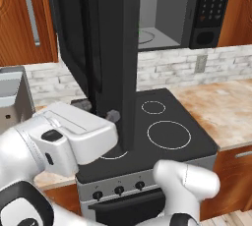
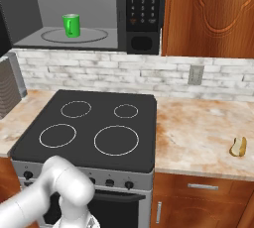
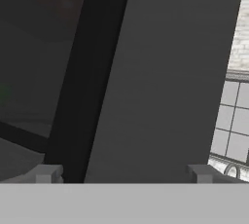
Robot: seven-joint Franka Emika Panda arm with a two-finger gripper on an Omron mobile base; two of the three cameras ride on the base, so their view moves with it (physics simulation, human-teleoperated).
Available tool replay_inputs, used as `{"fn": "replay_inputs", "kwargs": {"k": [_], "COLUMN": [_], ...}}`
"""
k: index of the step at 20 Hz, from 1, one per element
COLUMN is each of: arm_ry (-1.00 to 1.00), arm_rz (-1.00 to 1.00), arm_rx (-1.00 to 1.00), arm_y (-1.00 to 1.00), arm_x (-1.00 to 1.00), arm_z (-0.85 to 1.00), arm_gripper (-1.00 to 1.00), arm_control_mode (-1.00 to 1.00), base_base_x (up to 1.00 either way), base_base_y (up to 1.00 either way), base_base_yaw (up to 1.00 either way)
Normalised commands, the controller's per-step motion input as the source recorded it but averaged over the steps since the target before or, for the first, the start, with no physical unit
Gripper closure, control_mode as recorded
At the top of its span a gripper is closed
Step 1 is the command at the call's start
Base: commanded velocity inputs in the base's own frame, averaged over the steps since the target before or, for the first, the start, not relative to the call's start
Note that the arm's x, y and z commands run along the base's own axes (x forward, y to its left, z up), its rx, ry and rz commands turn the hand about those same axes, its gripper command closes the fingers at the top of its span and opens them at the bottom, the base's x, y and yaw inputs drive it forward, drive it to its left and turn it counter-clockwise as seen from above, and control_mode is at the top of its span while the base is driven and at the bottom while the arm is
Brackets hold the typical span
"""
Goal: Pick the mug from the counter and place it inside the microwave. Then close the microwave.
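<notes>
The microwave (image 2: 99,14) was seen mounted above the black stovetop (image 2: 87,130), its door (image 1: 98,48) swung wide open toward the near left. The white arm (image 1: 64,141) was raised at the left of the stovetop, with the gripper (image 1: 101,111) held against the outer face of the open door, its fingertips (image 3: 46,173) spread wide and nothing grasped between them. Inside the grey cavity, the green mug (image 2: 71,25) was set upright on the round glass turntable (image 2: 94,35). A small brown-and-yellow food item (image 2: 238,146) was left on the counter (image 2: 198,128) at the far right.
</notes>
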Motion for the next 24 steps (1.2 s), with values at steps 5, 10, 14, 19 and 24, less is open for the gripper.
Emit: {"fn": "replay_inputs", "kwargs": {"k": [5,10,14,19,24], "arm_ry": [0.00,0.00,0.02,0.02,0.02], "arm_rz": [0.00,0.00,0.00,0.00,0.00], "arm_rx": [0.00,0.00,0.00,0.00,0.00], "arm_y": [-0.42,-0.41,-0.40,-0.38,-0.38], "arm_x": [0.01,0.07,0.04,0.01,0.02], "arm_z": [0.06,0.01,0.00,0.00,0.00], "arm_gripper": [-1.00,-1.00,-1.00,-1.00,-1.00], "arm_control_mode": [-1.00,-1.00,-1.00,-1.00,-1.00], "base_base_x": [0.00,0.00,0.00,0.00,0.00], "base_base_y": [0.00,0.00,0.00,0.00,0.00], "base_base_yaw": [0.00,0.00,0.00,0.00,0.00]}}
